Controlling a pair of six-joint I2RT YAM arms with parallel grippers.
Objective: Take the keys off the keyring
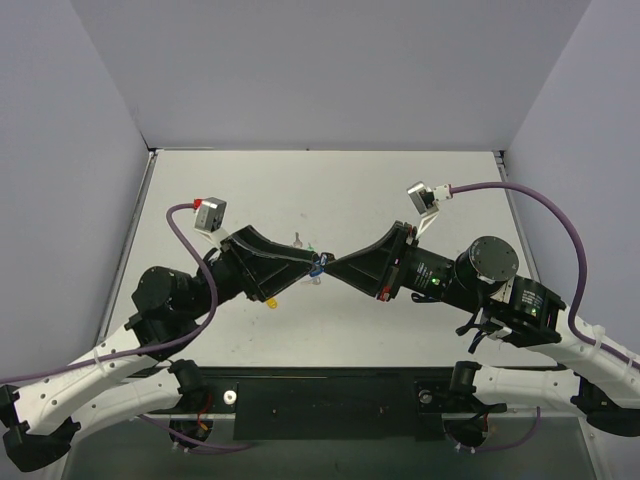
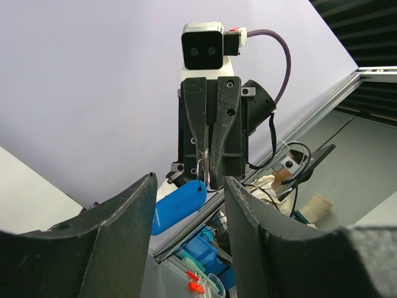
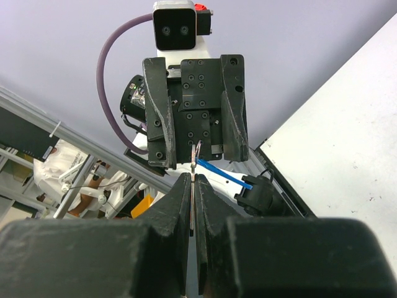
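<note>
My right gripper [image 1: 336,264] is shut on a thin silver key [image 3: 193,186], seen edge-on between its pads in the right wrist view [image 3: 193,180]. The keyring [image 2: 201,171] hangs from that key, and its blue tag [image 2: 180,205] dangles down to the left; the tag also shows in the top view [image 1: 320,266] and edge-on in the right wrist view [image 3: 224,174]. My left gripper [image 1: 312,266] faces the right one above mid-table. Its jaws are open and wide apart [image 2: 189,181], on either side of the tag and ring and touching neither.
A lone silver key [image 1: 297,238] and a green tag [image 1: 312,247] lie on the white table [image 1: 330,190] just behind the grippers. A yellow tag [image 1: 272,301] lies under the left arm. Grey walls close off the left, back and right.
</note>
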